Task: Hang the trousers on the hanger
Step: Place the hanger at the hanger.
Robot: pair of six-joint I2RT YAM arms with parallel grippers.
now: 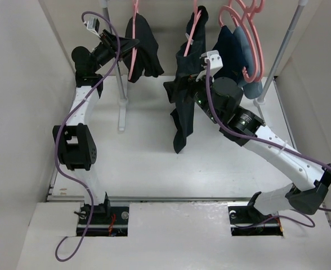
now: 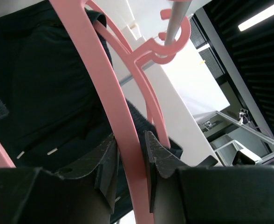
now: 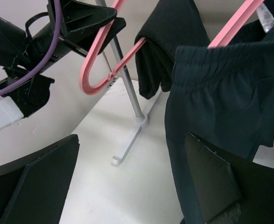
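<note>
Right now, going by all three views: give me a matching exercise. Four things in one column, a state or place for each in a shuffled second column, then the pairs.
Things:
1. left gripper
2. right gripper
3. trousers
4. pale-blue garment

States or places:
A. hanging farthest right
B. shut on a pink hanger
C. black, hanging in the middle
D. open, holding nothing

Pairs: 1-B, 2-D, 3-C, 4-A
</note>
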